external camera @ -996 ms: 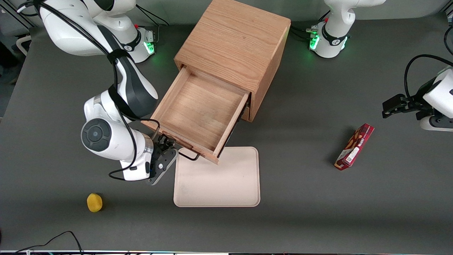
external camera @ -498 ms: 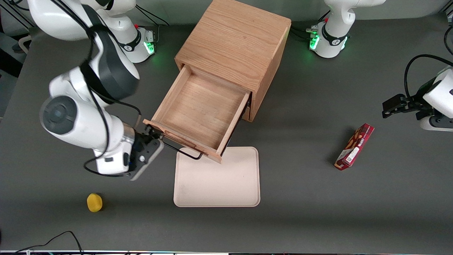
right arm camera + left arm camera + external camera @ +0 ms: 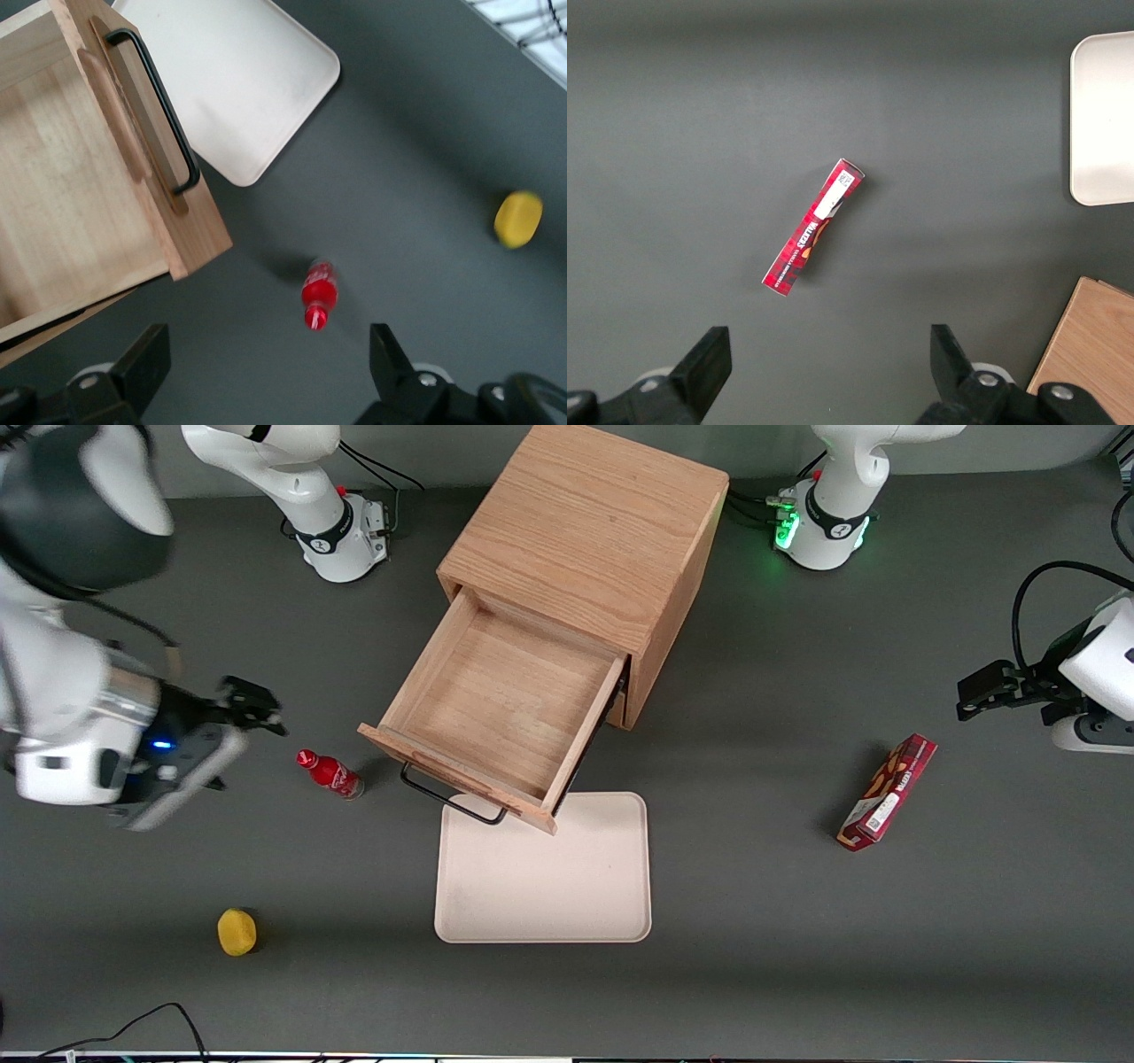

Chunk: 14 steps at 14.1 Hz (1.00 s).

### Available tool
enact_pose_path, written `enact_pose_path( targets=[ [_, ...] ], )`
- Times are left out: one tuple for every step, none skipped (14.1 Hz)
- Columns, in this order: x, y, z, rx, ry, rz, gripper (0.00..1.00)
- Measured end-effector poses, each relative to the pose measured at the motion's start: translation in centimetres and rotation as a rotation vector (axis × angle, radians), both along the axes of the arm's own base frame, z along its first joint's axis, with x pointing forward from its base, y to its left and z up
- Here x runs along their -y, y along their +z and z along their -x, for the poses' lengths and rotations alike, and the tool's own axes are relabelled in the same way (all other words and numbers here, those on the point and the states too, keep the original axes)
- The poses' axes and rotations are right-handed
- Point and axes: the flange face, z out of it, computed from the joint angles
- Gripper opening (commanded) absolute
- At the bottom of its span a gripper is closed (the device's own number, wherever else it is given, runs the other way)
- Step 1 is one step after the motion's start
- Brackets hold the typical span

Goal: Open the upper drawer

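Grey table (image 3: 753,957): upper drawer (image 3: 505,691) out, bare inside; end effector (image 3: 252,707) open, apart.

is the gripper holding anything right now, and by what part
Nothing. The gripper is open and empty, hanging above the table toward the working arm's end, apart from the upper drawer and its black handle.

1. On the red box (image 3: 887,792), toward the parked arm's end of the table: white lettering and a pale label, too small to read.
2. On the small red bottle (image 3: 330,773), near the spread-open gripper (image 3: 254,706): white script, illegible.
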Motion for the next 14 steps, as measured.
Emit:
enact_pose_path(
  targets=[
    [2.8, 0.3, 0.8, -0.015, -0.063, -0.008, 1.00],
    [5.3, 0.6, 1.7, -0.028, -0.124, -0.004, 1.00],
    [7.3, 0.9, 2.8, -0.038, -0.184, 0.002, 1.00],
    [8.5, 1.2, 4.1, -0.047, -0.246, 0.015, 0.99],
    [9.2, 1.6, 5.4, -0.053, -0.299, 0.029, 0.98],
    [9.4, 1.9, 6.7, -0.054, -0.338, 0.041, 0.93],
    [9.8, 2.1, 7.8, -0.056, -0.377, 0.052, 0.87],
    [10.3, 2.2, 8.7, -0.067, -0.420, 0.062, 0.87],
    [11.1, 2.2, 9.5, -0.083, -0.458, 0.071, 0.89],
    [12.0, 2.1, 9.9, -0.087, -0.485, 0.076, 0.90],
    [12.7, 2.3, 10.1, -0.084, -0.501, 0.084, 0.93],
    [13.1, 2.4, 10.2, -0.073, -0.517, 0.098, 0.99],
    [13.0, 2.7, 10.1, -0.047, -0.553, 0.107, 1.00],
    [12.5, 3.0, 10.0, -0.008, -0.612, 0.106, 1.00]
  ],
)
